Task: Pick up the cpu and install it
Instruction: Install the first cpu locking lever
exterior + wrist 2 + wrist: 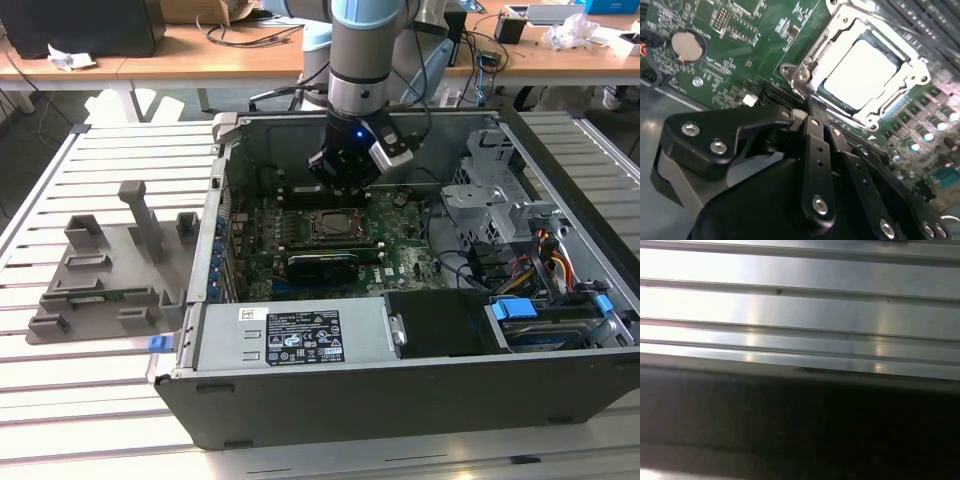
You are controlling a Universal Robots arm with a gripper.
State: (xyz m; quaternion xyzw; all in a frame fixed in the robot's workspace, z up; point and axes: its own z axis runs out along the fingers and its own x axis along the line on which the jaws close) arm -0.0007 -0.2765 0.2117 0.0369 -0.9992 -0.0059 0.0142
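Note:
The cpu (862, 70) lies flat in the motherboard socket (810, 60), its silver top plate bright inside the open metal frame. My gripper (812, 107) hovers just beside the socket's edge, above the green board, with its black fingers (816, 135) drawn together and nothing between them. In the exterior view the gripper (345, 188) hangs inside the open computer case, just behind the socket (331, 226), and a blue light glows on the wrist.
A grey plastic holder tray (110, 270) sits on the slatted table at the exterior view's left. Inside the case (400, 400) are the power supply (290, 340), a drive cage (500, 200) and cable bundles (540, 270). Slatted metal (800, 300) appears in the first wrist view.

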